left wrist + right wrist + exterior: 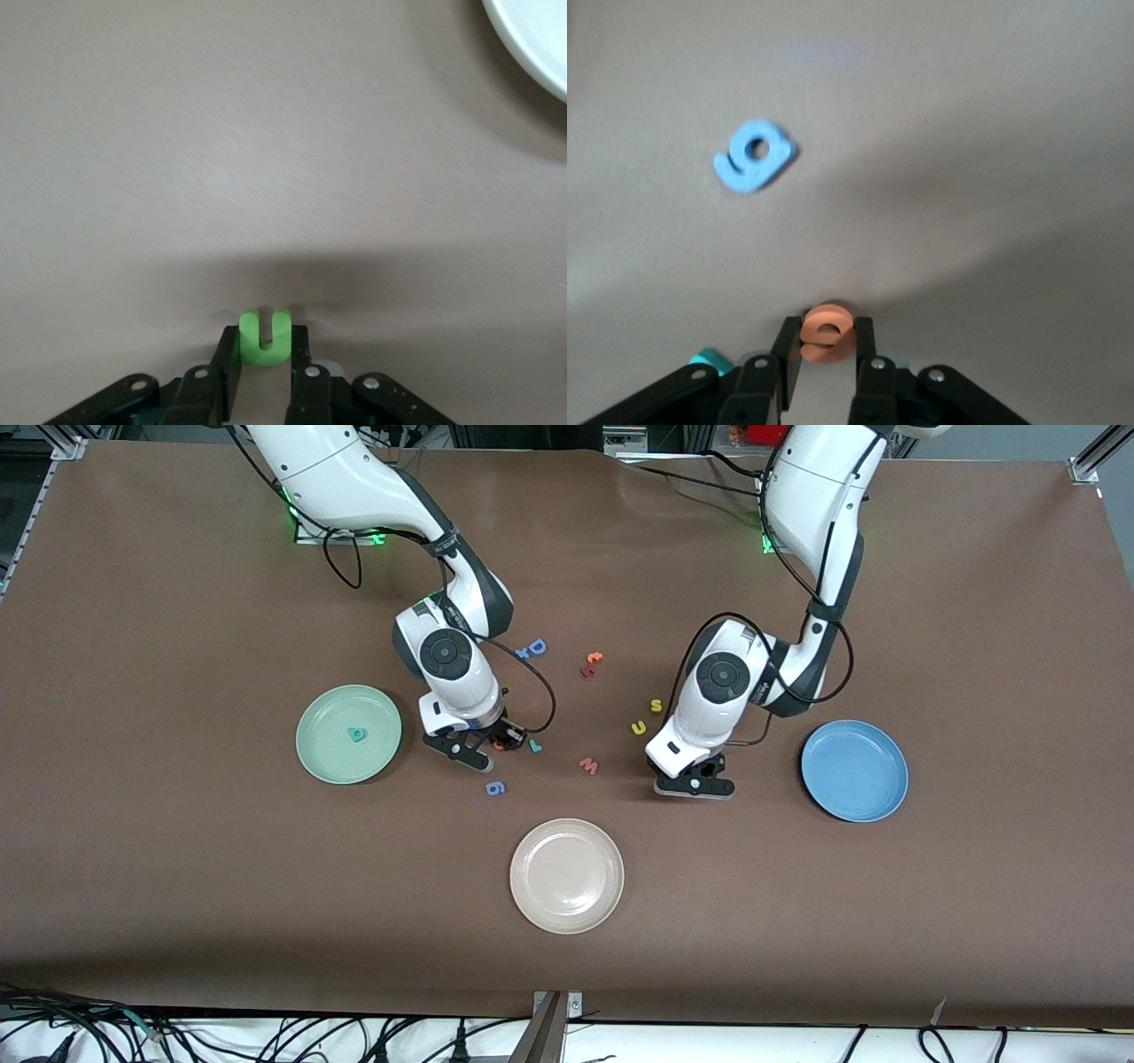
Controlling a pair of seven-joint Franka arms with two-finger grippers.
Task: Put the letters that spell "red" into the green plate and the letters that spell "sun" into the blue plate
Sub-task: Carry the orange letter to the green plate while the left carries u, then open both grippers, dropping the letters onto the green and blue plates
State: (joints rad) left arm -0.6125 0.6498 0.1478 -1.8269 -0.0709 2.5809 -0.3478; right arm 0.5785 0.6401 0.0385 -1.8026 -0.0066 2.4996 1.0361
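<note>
Right hand (826,354) grips orange "e" (826,333), left hand (266,359) green "n" (265,336); front view hides the "n".

The only readable signs are the foam letters themselves, such as the blue "g" (754,156).

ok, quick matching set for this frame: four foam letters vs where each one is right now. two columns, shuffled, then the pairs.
Letters:
1. orange "e"
2. green "n"
3. teal "d"
4. blue "g"

Places:
A. on the green plate
B. in the left gripper jaws
C. loose on the table
D. in the right gripper jaws

Pairs: 1-D, 2-B, 3-A, 4-C
</note>
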